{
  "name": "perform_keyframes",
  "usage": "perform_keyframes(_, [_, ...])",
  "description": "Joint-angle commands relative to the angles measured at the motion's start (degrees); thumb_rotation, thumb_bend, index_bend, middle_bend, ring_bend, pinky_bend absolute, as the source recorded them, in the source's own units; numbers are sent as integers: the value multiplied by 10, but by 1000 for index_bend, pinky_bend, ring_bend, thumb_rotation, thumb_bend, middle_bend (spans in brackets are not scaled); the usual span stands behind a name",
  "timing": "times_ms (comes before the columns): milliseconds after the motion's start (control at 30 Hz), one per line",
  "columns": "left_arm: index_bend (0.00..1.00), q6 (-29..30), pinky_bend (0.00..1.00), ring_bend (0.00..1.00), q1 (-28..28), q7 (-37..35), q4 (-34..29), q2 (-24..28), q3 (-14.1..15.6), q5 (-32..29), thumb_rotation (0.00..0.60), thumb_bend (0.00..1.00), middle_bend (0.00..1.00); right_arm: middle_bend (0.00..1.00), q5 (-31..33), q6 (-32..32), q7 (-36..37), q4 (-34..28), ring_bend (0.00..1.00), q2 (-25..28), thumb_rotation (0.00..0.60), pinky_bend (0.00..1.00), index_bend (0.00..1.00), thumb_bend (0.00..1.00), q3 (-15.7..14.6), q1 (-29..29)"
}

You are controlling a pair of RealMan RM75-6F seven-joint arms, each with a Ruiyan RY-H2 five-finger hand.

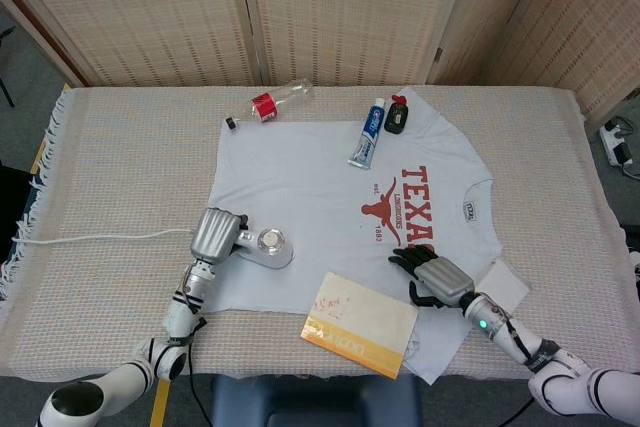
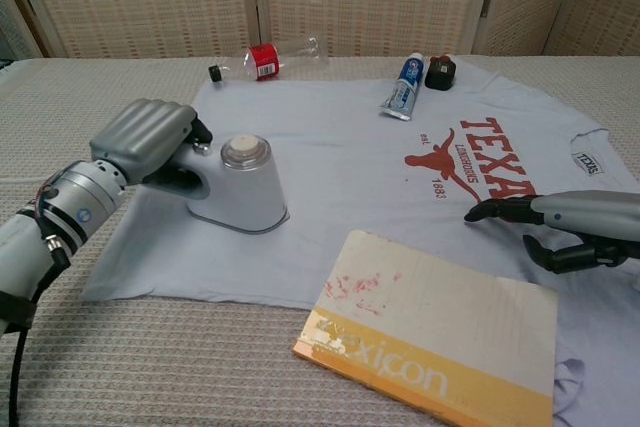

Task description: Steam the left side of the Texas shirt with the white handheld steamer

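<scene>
1. Steamer [image 2: 240, 187] first: the white handheld steamer sits in the left hand [image 2: 148, 139], whose fingers are wrapped around its handle. Its flat face is down on the cloth and its round cap faces up. From the head view its long axis runs from the hand toward the middle of the shirt, nose away from the wrist.
2. It rests on the Texas shirt [image 1: 320, 197], on the plain lower part near the hem, close to the shirt's left edge as I see it. A white cord [image 1: 100, 237] trails off across the tablecloth [image 1: 120, 147] toward the table's left edge.
3. Just beyond the steamer's nose, a yellow-edged booklet [image 2: 430, 332] lies over the shirt's front hem, near but apart from the steamer.
4. Further along, the right hand [image 2: 560, 227] rests on the shirt beside the red TEXAS print [image 2: 470, 162], fingers loosely curled and dark-tipped, holding nothing that I can see.
5. At the far edge of the shirt lie a toothpaste tube [image 1: 366, 134] and a small dark bottle [image 1: 397, 115], both on the cloth.
6. An empty plastic bottle [image 1: 280, 100] with a red label lies just off the shirt, its black cap [image 1: 231, 124] on its neck.
</scene>
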Motion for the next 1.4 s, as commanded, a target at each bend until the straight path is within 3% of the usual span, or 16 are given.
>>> perform_keyframes(33, [899, 8, 833, 845, 18, -36, 39, 1, 0, -5, 600, 355, 1000, 0, 0, 1, 0, -1, 0, 0, 178, 0, 0, 842, 0, 0])
perform_keyframes(333, [895, 5, 832, 841, 62, -107, 129, 14, -11, -28, 600, 355, 996, 0, 1, 8, -10, -15, 0, 8, 177, 0, 0, 842, 4, -1])
perform_keyframes(500, [893, 36, 833, 840, 77, -152, 128, 36, -39, -49, 600, 353, 995, 0, 1, 30, -14, -31, 0, 22, 181, 0, 0, 841, 8, -9])
perform_keyframes(633, [890, 23, 833, 834, 84, -157, 121, 56, -53, -66, 600, 352, 990, 0, -8, 71, -33, -56, 0, 49, 178, 0, 0, 842, 13, -22])
perform_keyframes(733, [879, 4, 832, 823, 89, -147, 112, 67, -59, -77, 600, 350, 979, 0, -10, 110, -53, -79, 0, 75, 179, 0, 0, 704, 17, -40])
perform_keyframes(867, [826, -24, 826, 774, 93, -125, 99, 73, -60, -86, 600, 320, 928, 0, -9, 152, -77, -109, 0, 107, 180, 0, 0, 361, 17, -65])
perform_keyframes(933, [742, -40, 818, 706, 93, -110, 90, 74, -64, -95, 600, 282, 851, 0, -8, 162, -86, -120, 0, 120, 182, 0, 0, 291, 14, -75])
perform_keyframes(967, [637, -59, 803, 631, 92, -94, 81, 76, -68, -104, 600, 251, 766, 0, -7, 168, -92, -126, 0, 128, 181, 0, 0, 252, 13, -81])
perform_keyframes(1000, [509, -74, 779, 541, 92, -78, 72, 79, -70, -111, 600, 216, 660, 0, -6, 173, -97, -131, 0, 133, 181, 0, 0, 218, 13, -85])
perform_keyframes(1033, [321, -91, 725, 409, 91, -56, 56, 86, -75, -122, 600, 163, 504, 0, -5, 180, -101, -137, 0, 139, 181, 0, 0, 184, 13, -90])
perform_keyframes(1100, [34, -102, 500, 139, 90, -29, 26, 100, -85, -136, 600, 59, 193, 0, -5, 191, -104, -145, 0, 148, 181, 0, 0, 140, 14, -97])
perform_keyframes(1200, [0, -106, 287, 1, 95, -1, -34, 132, -95, -151, 600, 1, 9, 0, -4, 208, -104, -153, 0, 163, 181, 0, 0, 122, 17, -109])
perform_keyframes(1400, [0, -101, 192, 0, 126, 35, -187, 226, -99, -171, 600, 0, 0, 0, -1, 238, -87, -161, 0, 193, 179, 0, 0, 118, 23, -132])
